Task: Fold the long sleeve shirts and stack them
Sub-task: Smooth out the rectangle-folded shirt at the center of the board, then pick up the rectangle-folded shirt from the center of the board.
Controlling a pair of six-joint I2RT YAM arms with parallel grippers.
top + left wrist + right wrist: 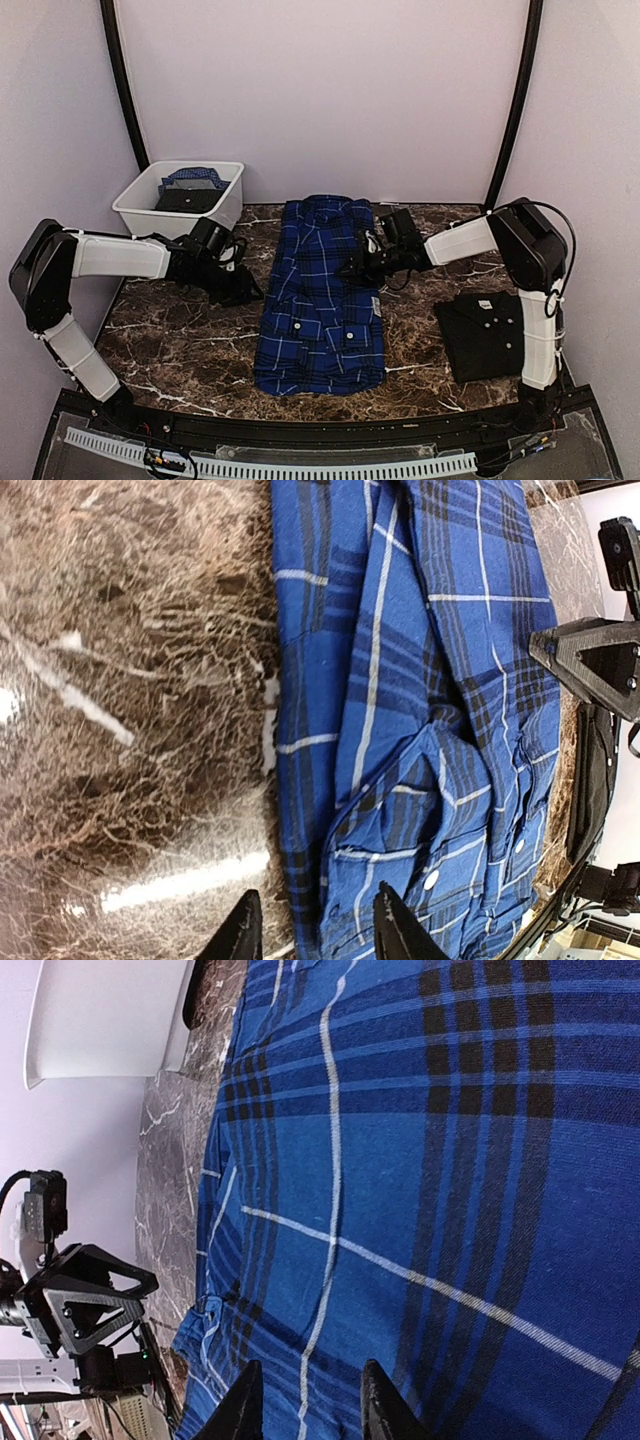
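"While the left wrist view is up, how does the left gripper (318, 932) stand?"

"Its fingers (243, 932) are spread, with nothing between them. They hang over the left edge of the blue plaid shirt (420, 730), where cloth meets the marble table (130, 680) — one tip over stone, the other over plaid. Whether they touch the cloth I cannot tell."

"And the right gripper (308, 1410)?"

"Also parted and empty. It's low over the right side of the same shirt, and plaid fills most of its wrist view."

"From above, where does that shirt lie?"

"In the middle of the table, as a long narrow strip with the collar at the far end and the hem near. Two sleeve cuffs show in the near half. The grippers flank it about mid-length, the left one at its left edge and the right one over its right part."

"The other shirt?"

"The black shirt (488, 335) is folded into a compact rectangle with its white buttons up. It sits at the near right of the table, beside the right arm's base — apart from the plaid one."

"Anything else?"

"A white tub (165, 222) in the far left corner, holding a dark garment and something blue plaid."
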